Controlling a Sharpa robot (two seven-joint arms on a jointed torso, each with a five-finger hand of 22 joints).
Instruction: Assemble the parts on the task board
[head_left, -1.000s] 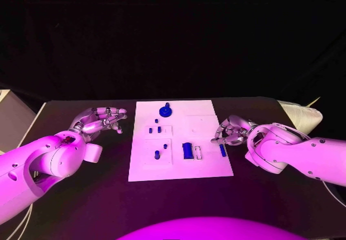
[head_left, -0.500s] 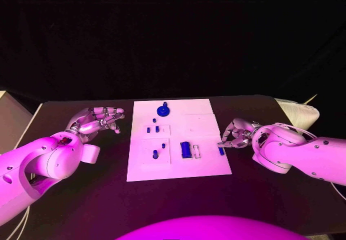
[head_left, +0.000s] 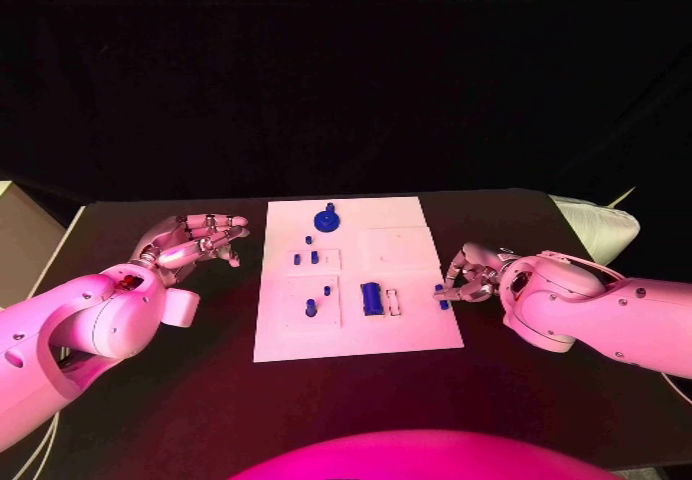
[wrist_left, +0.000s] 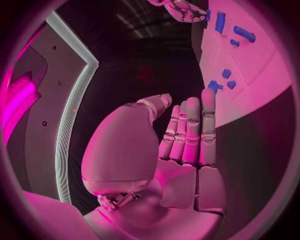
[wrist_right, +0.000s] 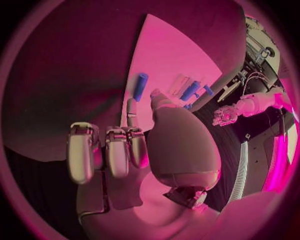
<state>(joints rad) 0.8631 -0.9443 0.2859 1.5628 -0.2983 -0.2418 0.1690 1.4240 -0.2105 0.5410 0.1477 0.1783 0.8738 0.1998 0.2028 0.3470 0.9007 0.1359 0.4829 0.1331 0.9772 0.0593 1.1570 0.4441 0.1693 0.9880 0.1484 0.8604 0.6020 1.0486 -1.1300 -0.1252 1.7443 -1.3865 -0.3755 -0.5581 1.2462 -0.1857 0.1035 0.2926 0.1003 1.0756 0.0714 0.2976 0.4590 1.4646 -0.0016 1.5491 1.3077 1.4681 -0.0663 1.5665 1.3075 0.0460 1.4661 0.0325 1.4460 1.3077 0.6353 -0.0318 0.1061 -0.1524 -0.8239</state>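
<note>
The black table carries the white task board at its centre, long axis running from 12 to 6 o'clock. The left arm reaches in from 8 o'clock, and its left hand hangs over bare table near the board's 9 o'clock edge, fingers loosely apart and lightly curled with nothing in them; the left wrist view shows those fingers straight and side by side, touching nothing. The right arm comes in from 4 o'clock, and the right hand sits at the board's 3 o'clock edge with its fingers bunched just beside a small blue peg lying there; whether it actually pinches that peg cannot be told. On the board, the largest part is a round blue knob at 12 o'clock, then a blue block just below centre, then several little blue pins toward 9 o'clock. In the right wrist view a blue cylinder lies flat on the board beyond the fingertips.
</note>
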